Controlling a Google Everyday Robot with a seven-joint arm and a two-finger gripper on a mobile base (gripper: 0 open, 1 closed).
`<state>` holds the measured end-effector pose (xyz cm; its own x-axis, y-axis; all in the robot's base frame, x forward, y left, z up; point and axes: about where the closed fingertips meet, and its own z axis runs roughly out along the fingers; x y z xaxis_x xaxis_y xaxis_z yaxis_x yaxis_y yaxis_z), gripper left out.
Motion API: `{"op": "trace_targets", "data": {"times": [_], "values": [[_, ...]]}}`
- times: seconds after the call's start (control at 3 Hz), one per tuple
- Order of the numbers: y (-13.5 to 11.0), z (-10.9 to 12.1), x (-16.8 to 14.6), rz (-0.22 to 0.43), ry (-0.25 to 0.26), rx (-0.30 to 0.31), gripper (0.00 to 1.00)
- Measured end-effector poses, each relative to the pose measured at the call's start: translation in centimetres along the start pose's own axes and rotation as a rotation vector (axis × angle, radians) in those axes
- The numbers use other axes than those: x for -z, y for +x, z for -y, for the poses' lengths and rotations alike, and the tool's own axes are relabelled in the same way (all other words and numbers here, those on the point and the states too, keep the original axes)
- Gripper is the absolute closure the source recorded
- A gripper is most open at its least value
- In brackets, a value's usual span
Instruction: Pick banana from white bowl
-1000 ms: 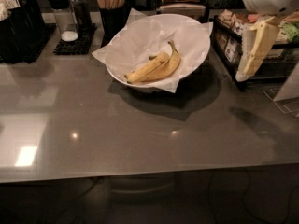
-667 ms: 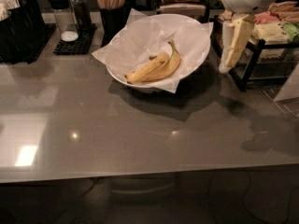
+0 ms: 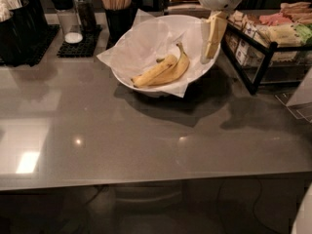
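A: While the gripper (image 3: 214, 35) hung above the right rim of the white bowl (image 3: 204, 75), where was the banana (image 3: 157, 69)?
B: Item: banana, stubby, on crinkled paper liner (image 3: 146, 43), touching longer banana (image 3: 178, 67). Gripper: probably staged for descent; open.

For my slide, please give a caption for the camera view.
End effector over right rim of white bowl; banana and longer banana inside.

Glossy table (image 3: 146, 145); crinkled paper (image 3: 146, 45) lines white bowl (image 3: 127, 82); matt tool (image 3: 212, 45) over rim.
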<state>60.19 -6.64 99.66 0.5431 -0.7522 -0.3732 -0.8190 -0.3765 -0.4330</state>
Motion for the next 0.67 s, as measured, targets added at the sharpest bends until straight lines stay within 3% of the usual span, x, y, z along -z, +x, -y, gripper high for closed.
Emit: {"op": "trace_targets", "data": {"times": [0.33,0.67], "values": [[0.0,1.0,-0.7,0.022,0.028,0.000,0.00],[-0.2,3.1,-2.6,0.046,0.024,0.063,0.00]]}}
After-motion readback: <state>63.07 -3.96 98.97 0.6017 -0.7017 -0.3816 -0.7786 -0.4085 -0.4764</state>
